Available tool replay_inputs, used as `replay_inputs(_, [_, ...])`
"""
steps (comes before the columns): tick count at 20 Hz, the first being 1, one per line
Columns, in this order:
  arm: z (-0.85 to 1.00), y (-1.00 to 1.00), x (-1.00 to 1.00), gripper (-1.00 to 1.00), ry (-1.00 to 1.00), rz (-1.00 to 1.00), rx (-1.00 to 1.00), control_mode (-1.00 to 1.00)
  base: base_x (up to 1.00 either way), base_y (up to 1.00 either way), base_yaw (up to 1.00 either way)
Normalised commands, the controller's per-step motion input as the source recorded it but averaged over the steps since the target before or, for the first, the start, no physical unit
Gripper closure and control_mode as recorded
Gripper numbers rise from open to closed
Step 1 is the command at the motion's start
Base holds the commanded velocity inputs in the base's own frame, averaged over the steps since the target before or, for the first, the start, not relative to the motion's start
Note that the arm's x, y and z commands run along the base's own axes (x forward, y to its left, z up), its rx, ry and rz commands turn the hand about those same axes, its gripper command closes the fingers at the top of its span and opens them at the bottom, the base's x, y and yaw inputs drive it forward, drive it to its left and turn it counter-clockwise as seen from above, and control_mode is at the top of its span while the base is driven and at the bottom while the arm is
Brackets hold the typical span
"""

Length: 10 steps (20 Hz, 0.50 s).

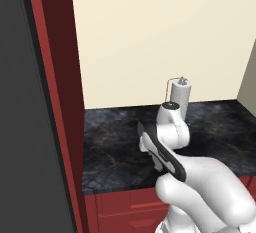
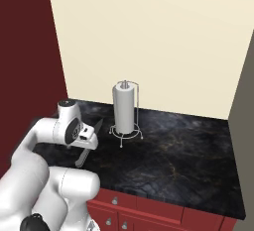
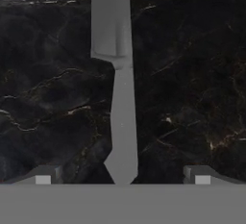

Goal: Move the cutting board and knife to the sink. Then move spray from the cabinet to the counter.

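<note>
Knife [image 3: 120,98] lies flat on the counter [image 3: 192,74] between wide-open, empty hand [image 3: 122,177].

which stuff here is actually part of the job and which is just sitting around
Part of the job:
- knife, flat on the counter, lined up between the open gripper's tips
- counter, black stone

Just sitting around:
- paper towel roll on its wire stand, near the wall
- red drawers under the counter
</note>
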Motion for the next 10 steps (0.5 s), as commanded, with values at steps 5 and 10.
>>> replay_inputs(5, [-0.48,-0.03,0.0,-1.0,0.0,0.0,0.0,-1.0,0.0,0.0,0.0])
replay_inputs(10, [-0.55,-0.03,0.0,-1.0,0.0,0.0,0.0,-1.0,0.0,0.0,0.0])
